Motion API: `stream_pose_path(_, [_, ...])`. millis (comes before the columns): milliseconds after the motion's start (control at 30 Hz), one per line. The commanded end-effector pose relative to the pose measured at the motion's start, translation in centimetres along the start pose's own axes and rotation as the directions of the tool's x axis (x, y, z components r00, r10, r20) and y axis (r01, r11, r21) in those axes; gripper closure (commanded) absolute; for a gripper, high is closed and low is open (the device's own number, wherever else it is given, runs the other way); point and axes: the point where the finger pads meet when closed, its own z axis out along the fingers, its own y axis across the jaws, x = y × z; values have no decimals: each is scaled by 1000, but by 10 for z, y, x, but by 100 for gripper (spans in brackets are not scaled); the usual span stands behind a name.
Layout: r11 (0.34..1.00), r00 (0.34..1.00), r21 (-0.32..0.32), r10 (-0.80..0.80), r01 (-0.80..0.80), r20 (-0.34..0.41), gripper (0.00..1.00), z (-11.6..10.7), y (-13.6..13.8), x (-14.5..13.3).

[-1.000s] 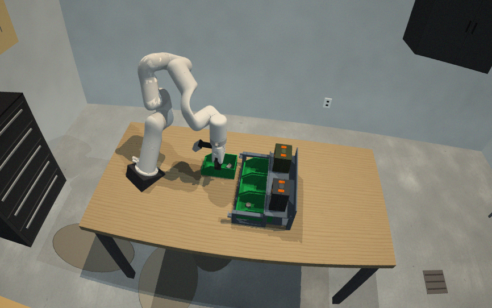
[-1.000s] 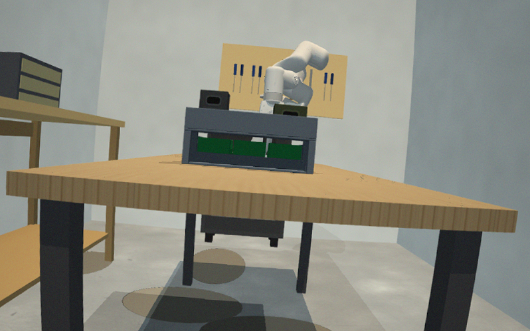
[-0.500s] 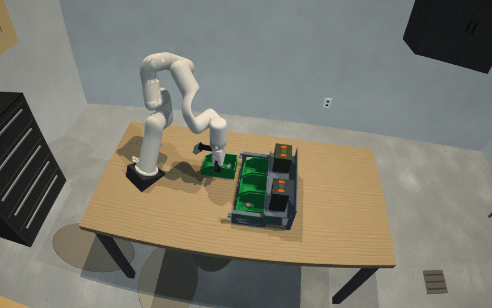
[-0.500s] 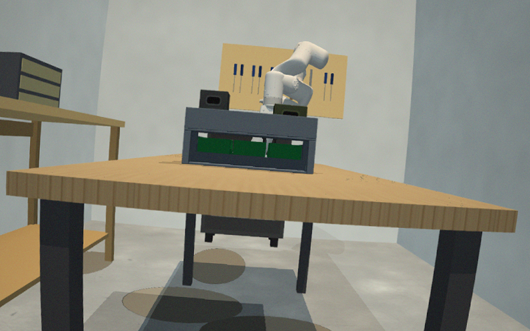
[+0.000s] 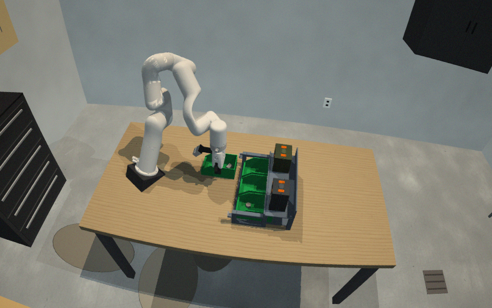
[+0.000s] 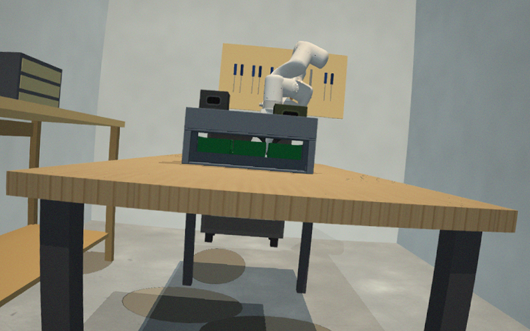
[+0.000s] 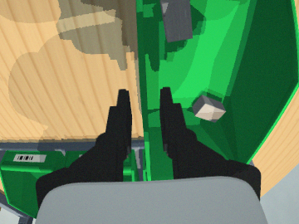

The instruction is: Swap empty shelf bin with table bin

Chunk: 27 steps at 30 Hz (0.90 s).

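The open green bin with parts (image 5: 226,175) (image 7: 199,54) stands on the table in front of the shelf. A pale block (image 5: 228,166) (image 7: 209,109) and a dark grey piece (image 7: 178,21) lie in it. My gripper (image 5: 217,170) (image 7: 144,102) is partly open, its fingers on either side of this bin's side wall, with gaps and nothing gripped. The shelf (image 6: 250,122) (image 7: 83,146) holds three green bins: a far one (image 5: 255,165), a middle one (image 5: 250,187) and a near one (image 5: 255,208) with a part (image 5: 247,205). No part shows in the far or middle bin; their interiors are partly hidden.
On the shelf's top board stand an olive box (image 5: 282,161) (image 6: 293,109) behind the far bin and a black box (image 5: 280,194) (image 6: 214,99) toward the near end. The wooden table (image 5: 170,214) (image 6: 247,182) carries the arm's base and the shelf.
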Motion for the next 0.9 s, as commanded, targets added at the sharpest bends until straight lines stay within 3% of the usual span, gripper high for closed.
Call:
stream_pose_path(0, [1000,1000,0,-1,1,3,74,1,0,-1])
stream_pose_path(533, [1000,1000,0,-1,1,3,74,1,0,-1])
stream_pose_path(567, [1000,1000,0,-1,1,3,100,1,0,-1])
stream_pose_path(867, [1000,1000,0,-1,1,3,100,1,0,-1])
